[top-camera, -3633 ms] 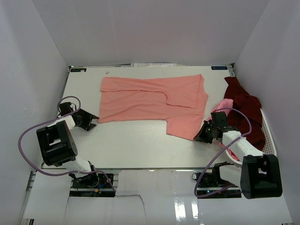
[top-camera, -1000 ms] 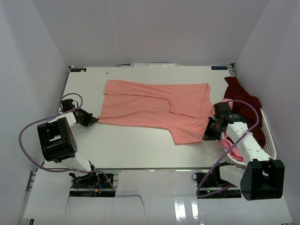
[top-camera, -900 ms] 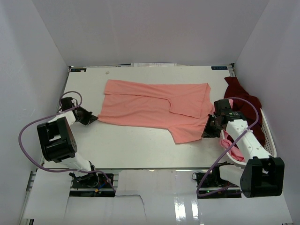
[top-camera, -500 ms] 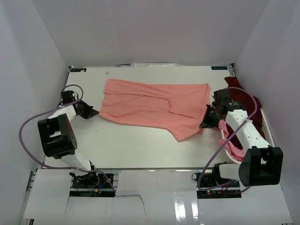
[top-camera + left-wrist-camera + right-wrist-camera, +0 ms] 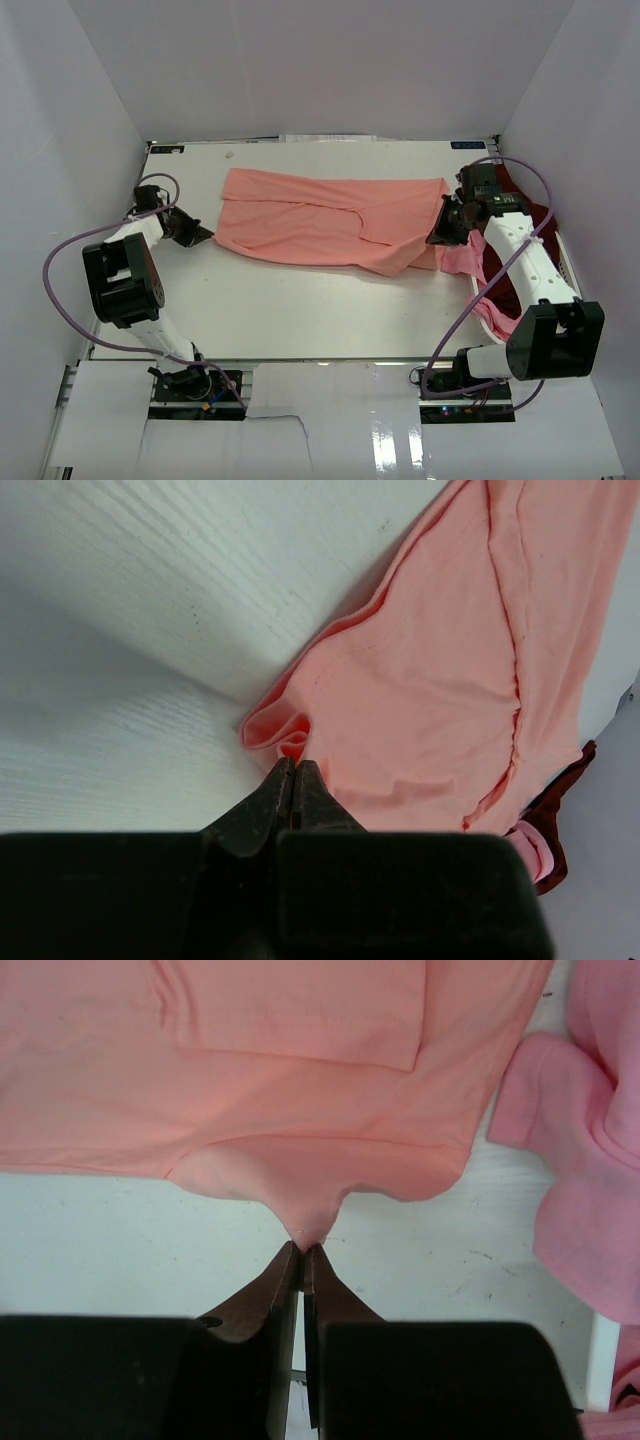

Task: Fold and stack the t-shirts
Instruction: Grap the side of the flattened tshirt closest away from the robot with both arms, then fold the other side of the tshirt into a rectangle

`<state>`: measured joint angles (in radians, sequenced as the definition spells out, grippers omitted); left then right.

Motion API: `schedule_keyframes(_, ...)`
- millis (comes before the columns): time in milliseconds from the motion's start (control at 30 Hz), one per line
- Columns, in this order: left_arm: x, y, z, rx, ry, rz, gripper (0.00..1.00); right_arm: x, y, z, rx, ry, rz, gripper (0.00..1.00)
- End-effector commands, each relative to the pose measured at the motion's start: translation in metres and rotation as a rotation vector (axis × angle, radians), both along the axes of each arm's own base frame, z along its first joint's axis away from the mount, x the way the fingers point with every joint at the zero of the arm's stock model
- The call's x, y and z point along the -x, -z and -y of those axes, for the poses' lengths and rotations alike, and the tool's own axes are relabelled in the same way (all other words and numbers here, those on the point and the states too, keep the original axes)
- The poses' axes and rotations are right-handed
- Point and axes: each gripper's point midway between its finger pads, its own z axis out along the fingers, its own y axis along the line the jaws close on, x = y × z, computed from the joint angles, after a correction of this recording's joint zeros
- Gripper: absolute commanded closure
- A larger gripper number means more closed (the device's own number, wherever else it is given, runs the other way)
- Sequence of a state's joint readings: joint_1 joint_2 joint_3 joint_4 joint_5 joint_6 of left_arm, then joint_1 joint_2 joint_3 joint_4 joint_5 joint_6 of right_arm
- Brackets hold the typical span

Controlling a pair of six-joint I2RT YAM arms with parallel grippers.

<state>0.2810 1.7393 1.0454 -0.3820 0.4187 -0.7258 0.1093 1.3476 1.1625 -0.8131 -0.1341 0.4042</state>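
A salmon-pink t-shirt (image 5: 330,218) lies spread across the far half of the table, partly folded over itself. My left gripper (image 5: 207,236) is shut on its left corner (image 5: 285,738), which bunches at the fingertips. My right gripper (image 5: 436,238) is shut on a pulled-out point of the shirt's right edge (image 5: 308,1222), lifted off the table. A lighter pink t-shirt (image 5: 466,258) lies beside the right arm, seen again in the right wrist view (image 5: 590,1160). A dark maroon t-shirt (image 5: 525,220) lies crumpled at the far right.
A white slotted basket (image 5: 572,282) sits at the right edge under the maroon and pink shirts. Walls close in on the left, right and back. The white table (image 5: 280,310) stretches in front of the shirt.
My right gripper has moved toward the back with the shirt's right edge, drawing the hanging flap up and in. The left gripper has shifted slightly backward with its corner.
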Motion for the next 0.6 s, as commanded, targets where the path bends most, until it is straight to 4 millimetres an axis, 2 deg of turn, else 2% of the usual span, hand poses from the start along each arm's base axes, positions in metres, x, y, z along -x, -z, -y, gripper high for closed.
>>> schedule_keyframes(0, -0.015, -0.021, 0.001, 0.008, 0.013, 0.054, 1.00, -0.009, -0.015, 0.004, 0.015, -0.010, 0.035, 0.92)
schedule_keyframes(300, -0.033, -0.046, -0.004, 0.002, 0.003, 0.102, 1.00, -0.021, -0.023, 0.016, 0.038, 0.013, 0.061, 0.91)
schedule_keyframes(567, -0.043, -0.056, -0.004, 0.015, -0.004, 0.121, 1.00, -0.039, -0.033, 0.023, 0.043, 0.020, 0.089, 0.91)
